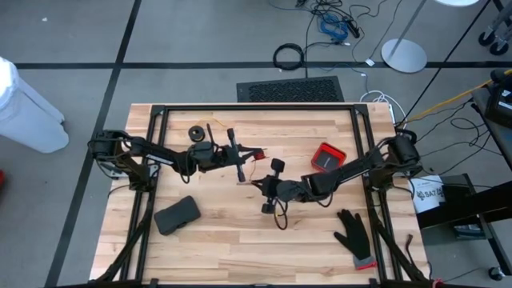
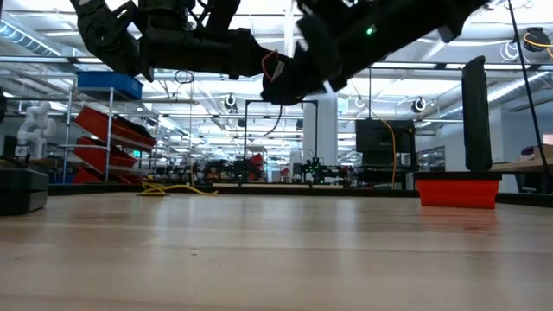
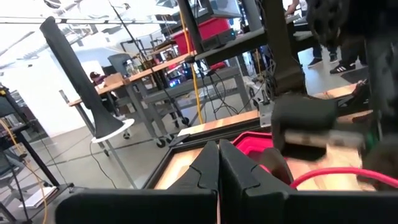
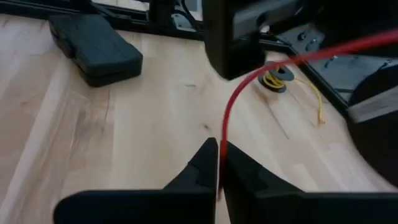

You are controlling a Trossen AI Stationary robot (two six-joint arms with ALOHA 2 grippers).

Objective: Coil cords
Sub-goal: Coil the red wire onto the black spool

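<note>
The red cord (image 4: 231, 109) runs through the air above the table's middle, between my two grippers. My right gripper (image 4: 219, 155) (image 1: 254, 183) is shut on it. My left gripper (image 3: 219, 152) (image 1: 260, 152) is shut too, level and a little farther back, with the red cord (image 3: 336, 174) running in beside its fingers. The yellow-tan cord (image 4: 318, 102) lies loose on the wood by its small black spool (image 4: 273, 79) (image 1: 196, 132), at the far left; no gripper touches it. My left gripper is shut on the red cord (image 1: 256, 151), with its fingers level and coming from the table's left. The fingers themselves hide the place of contact, so which part of the cord it has cannot be told. My right gripper pinches the red cord (image 4: 222, 148) between its two fingertips. It comes from the table's right, slanting down. From the fingers the cord rises in a bend toward my left gripper, clear of the table.
A black case (image 1: 178, 214) lies at the near left. A black glove (image 1: 352, 232) lies at the near right. A red bin (image 1: 328, 156) stands right of the middle. A black frame (image 1: 256, 108) runs around the table's edges.
</note>
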